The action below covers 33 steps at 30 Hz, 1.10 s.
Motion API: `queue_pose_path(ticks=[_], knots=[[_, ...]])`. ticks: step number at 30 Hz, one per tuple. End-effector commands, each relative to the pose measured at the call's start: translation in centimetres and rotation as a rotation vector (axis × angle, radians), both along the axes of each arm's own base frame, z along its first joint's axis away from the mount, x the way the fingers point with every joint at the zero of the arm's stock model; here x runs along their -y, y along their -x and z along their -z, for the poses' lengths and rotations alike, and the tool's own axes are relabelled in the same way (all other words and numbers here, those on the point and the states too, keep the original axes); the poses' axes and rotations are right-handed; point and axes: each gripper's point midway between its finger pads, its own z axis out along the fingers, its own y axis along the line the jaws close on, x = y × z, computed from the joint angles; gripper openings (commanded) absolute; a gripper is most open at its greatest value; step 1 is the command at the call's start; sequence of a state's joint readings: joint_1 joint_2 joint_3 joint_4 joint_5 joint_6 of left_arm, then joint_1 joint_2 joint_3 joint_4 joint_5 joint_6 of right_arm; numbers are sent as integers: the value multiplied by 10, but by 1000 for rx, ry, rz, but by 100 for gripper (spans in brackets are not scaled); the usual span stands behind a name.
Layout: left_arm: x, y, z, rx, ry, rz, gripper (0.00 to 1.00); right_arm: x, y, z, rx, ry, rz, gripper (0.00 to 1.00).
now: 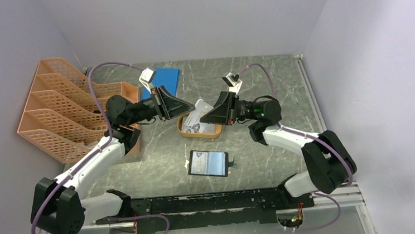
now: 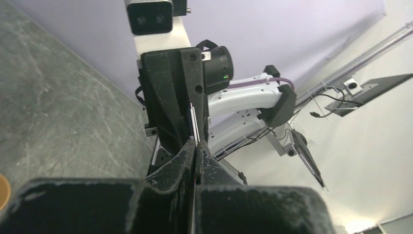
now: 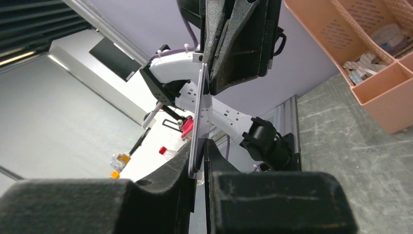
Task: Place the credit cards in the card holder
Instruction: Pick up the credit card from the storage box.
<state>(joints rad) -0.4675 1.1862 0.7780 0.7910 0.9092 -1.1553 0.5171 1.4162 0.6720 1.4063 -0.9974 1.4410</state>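
Plainly the left jaws are clamped on a credit card (image 3: 202,117). Its far end sits between the right jaws; whether those grip, I cannot tell.

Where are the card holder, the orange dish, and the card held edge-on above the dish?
card holder (image 1: 208,163), top external view, middle of its shiny open pocket.
orange dish (image 1: 192,133), top external view, near rim.
credit card (image 3: 200,122), right wrist view, midway along its thin pale edge.

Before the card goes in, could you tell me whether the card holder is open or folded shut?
Open: the card holder lies flat, shiny bluish pockets facing up.
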Motion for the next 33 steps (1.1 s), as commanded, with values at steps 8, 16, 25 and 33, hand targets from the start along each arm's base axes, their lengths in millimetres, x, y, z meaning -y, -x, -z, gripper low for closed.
queue_pose_path(ticks=[8,16,25,33], knots=[[-5,-40,25,-68,-47,-161,5,10,-30,16,-78,-9,128,14],[-7,-58,41,-124,-52,-206,5,16,-47,31,-136,10,177,13],[-10,-74,57,-181,-53,-242,5,22,-62,52,-197,46,228,10],[-15,-82,65,-205,-52,-264,5,24,-68,65,-221,74,254,0]])
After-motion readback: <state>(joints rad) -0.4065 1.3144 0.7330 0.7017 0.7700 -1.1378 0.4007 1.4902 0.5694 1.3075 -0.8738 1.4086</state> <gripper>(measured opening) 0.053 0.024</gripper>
